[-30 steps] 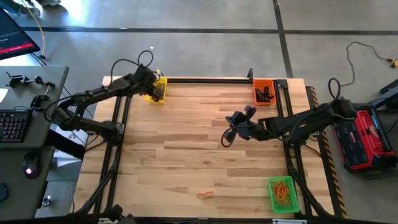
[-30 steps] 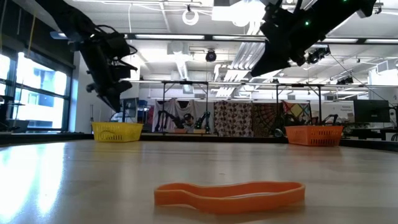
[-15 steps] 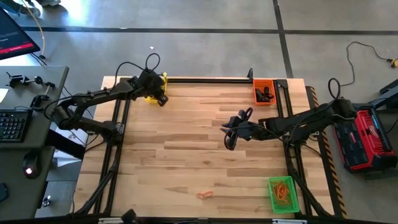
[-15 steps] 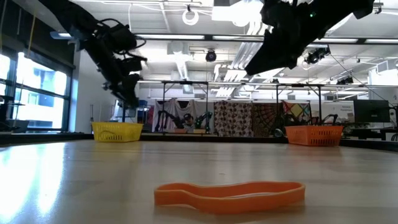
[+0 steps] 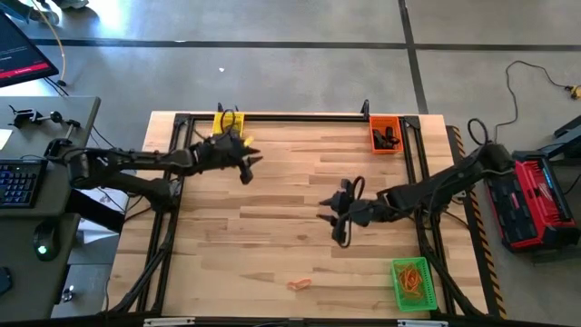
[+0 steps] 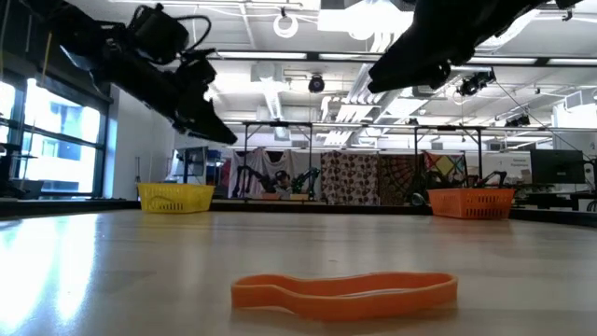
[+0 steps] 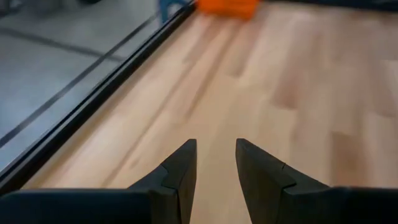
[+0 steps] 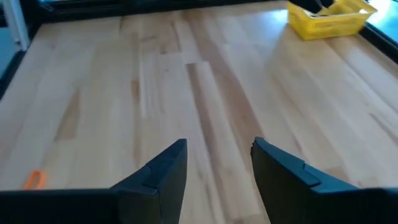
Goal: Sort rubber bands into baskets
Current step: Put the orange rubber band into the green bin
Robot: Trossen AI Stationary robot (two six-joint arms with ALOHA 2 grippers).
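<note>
One orange rubber band (image 5: 299, 283) lies flat on the wood near the table's near edge; the low view shows this rubber band (image 6: 345, 289) close up. The yellow basket (image 5: 227, 123) stands at the far left, the orange basket (image 5: 385, 136) with black bands at the far right, and the green basket (image 5: 410, 282) with orange and tan bands at the near right. My left gripper (image 5: 247, 166) hovers open just right of the yellow basket, nothing between its fingers (image 7: 180, 171). My right gripper (image 5: 334, 220) hovers open over the table's middle, also empty (image 8: 217, 165).
A black frame rail (image 5: 300, 116) runs along the table's far edge and down both sides. A red and black case (image 5: 536, 204) sits on the floor to the right. A desk with a keyboard (image 5: 18, 182) stands to the left. Bare wood lies between the grippers and the orange band.
My left gripper has swung away from above the yellow basket toward the table's middle and near side, tipping from pointing down to nearly level. My right gripper has moved toward the near edge and slightly left, and its fingers have opened. The orange band has stayed where it was.
</note>
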